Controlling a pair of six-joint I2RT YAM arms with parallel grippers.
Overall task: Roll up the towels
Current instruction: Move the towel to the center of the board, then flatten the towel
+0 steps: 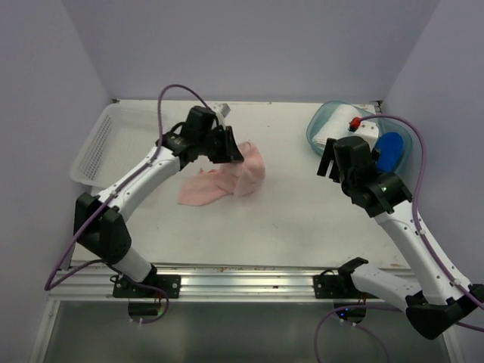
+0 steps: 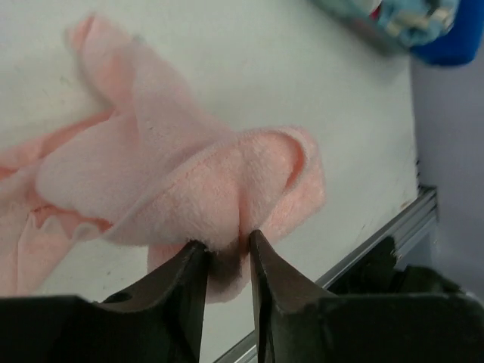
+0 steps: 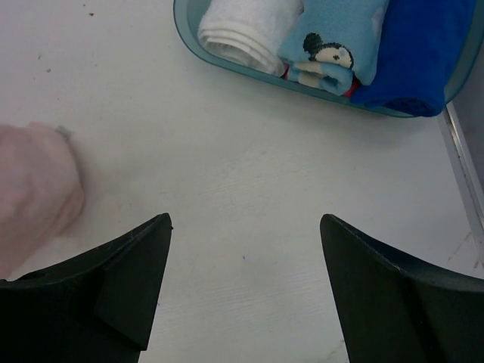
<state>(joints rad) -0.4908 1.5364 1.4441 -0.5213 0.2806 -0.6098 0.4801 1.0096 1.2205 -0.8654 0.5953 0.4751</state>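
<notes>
Pink towel (image 1: 225, 181), top view: one end is held up off the surface (image 1: 287, 219) by the left tool (image 1: 236, 153), and the rest trails crumpled below and behind that tool. It's not flat and no roll has started. My guess is the lift is to shake it out and respread it before rolling. Right tool (image 1: 328, 160) hovers well apart from the towel, just in front of the teal tub (image 1: 312, 132), probably parked out of the way. White mesh basket (image 1: 91, 151) sits beyond the left arm's elbow.

Left wrist: fingers nearly closed, with a thick fold of pink terry pinched between the tips. The fabric bulges out ahead of the tool, then drapes to the surface further out. The grip is on a bunched fold, not a clean edge, so it likely needs a regrasp.

Right wrist: jaws wide apart, nothing between them. The tub straight ahead of the tool holds a white roll (image 3: 242, 30), a Mickey-print roll (image 3: 329, 47) and a dark blue roll (image 3: 412, 53) side by side, presumably finished ones. The pink towel shows blurred to the tool's left.
</notes>
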